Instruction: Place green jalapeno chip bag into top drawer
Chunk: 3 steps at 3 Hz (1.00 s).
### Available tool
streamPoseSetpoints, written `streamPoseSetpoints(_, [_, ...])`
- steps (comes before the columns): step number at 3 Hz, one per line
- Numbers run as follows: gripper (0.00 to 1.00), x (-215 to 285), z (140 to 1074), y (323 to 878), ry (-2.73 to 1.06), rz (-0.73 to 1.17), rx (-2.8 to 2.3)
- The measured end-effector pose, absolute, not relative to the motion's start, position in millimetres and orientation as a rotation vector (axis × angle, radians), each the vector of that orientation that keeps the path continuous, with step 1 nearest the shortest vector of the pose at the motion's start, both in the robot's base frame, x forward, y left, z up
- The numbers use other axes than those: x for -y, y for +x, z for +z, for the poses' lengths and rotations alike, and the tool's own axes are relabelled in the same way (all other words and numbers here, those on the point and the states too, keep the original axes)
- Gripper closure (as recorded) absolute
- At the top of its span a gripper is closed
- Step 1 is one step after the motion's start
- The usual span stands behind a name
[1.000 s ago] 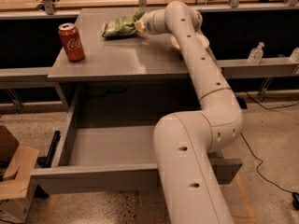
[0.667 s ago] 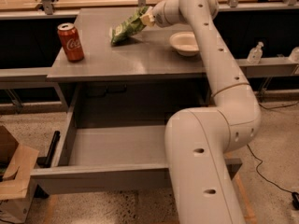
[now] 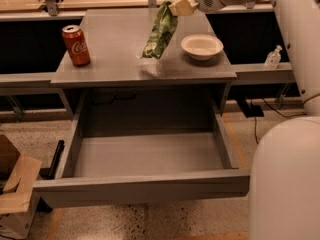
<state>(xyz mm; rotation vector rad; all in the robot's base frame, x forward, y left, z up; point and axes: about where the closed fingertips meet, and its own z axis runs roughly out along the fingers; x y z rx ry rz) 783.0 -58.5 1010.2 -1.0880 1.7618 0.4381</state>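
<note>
One bag (image 3: 159, 31), can (image 3: 76, 45), bowl (image 3: 202, 46), tool (image 3: 181, 6) aloft

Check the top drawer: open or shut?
Open. The top drawer is pulled out, its grey interior showing. The end effector holds the green jalapeno chip bag above the table.

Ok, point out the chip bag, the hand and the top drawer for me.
green jalapeno chip bag (image 3: 160, 31), camera view, middle of the hanging foil.
hand (image 3: 181, 6), camera view, upper right, between the fingertips pinching the bag's top.
top drawer (image 3: 150, 156), camera view, bare floor inside.
</note>
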Motion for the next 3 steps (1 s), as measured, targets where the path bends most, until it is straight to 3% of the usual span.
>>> streamPoseSetpoints(3, [1.00, 49, 991, 773, -1.113, 0.497, -1.791])
